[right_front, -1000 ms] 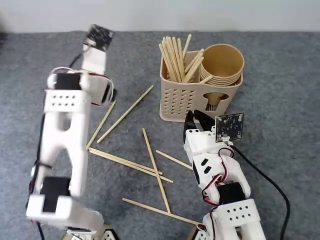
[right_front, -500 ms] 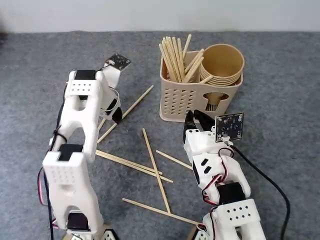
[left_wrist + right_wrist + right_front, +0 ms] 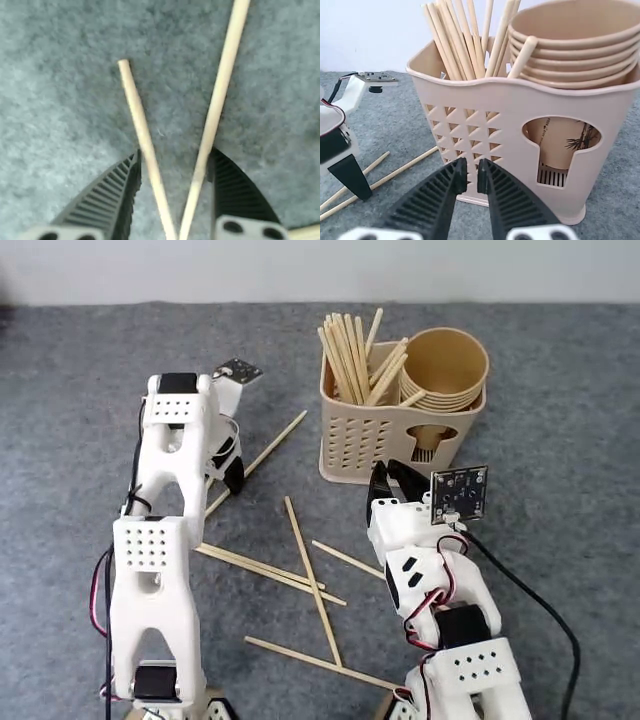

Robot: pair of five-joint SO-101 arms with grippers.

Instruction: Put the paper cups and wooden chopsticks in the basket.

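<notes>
Your two chopsticks (image 3: pixel 220 95) lie on the grey mat (image 3: pixel 80 390) left of the basket (image 3: pixel 395 435), running lengthwise away from the left gripper (image 3: pixel 172 165), whose spread, empty fingers (image 3: pixel 107 200) straddle both, while the right gripper (image 3: pixel 469 172) sits closed before the basket.
</notes>
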